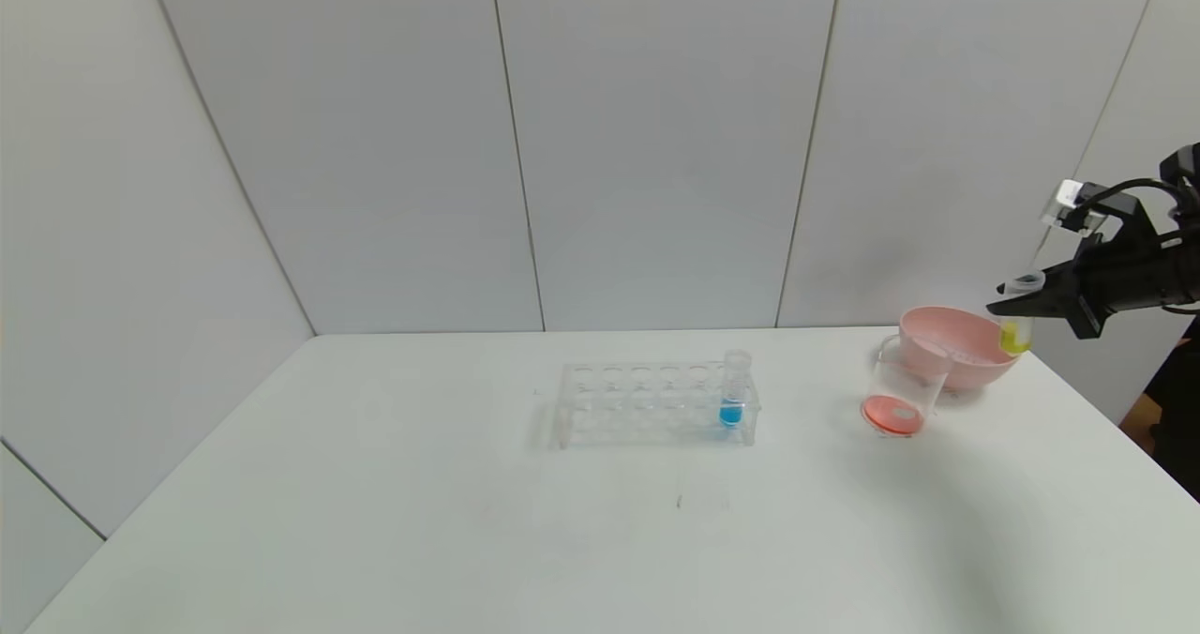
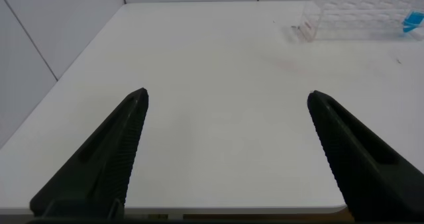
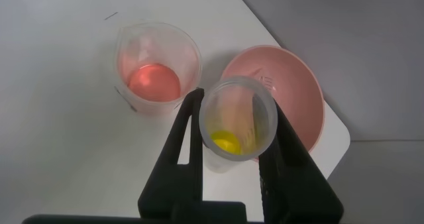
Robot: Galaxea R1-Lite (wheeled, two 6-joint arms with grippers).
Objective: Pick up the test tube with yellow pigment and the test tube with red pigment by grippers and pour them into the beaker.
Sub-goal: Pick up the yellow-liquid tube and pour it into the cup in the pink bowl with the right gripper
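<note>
My right gripper [image 1: 1008,298] [image 3: 236,103] is shut on the test tube with yellow pigment [image 1: 1015,332] [image 3: 237,121]. It holds the tube upright in the air by the far right rim of the pink bowl, a little yellow liquid at its bottom. The beaker [image 1: 900,395] [image 3: 156,68] stands on the table against the bowl's left side, with red-orange liquid in its bottom. The test tube with red pigment lies in the pink bowl. My left gripper [image 2: 228,98] hangs open over bare table near the front left edge, away from everything.
The pink bowl [image 1: 956,343] [image 3: 301,85] sits near the table's far right corner. A clear rack [image 1: 647,404] [image 2: 351,15] stands mid-table with a blue-liquid tube [image 1: 733,390] [image 2: 412,22] in its right end. Grey wall panels rise behind the table.
</note>
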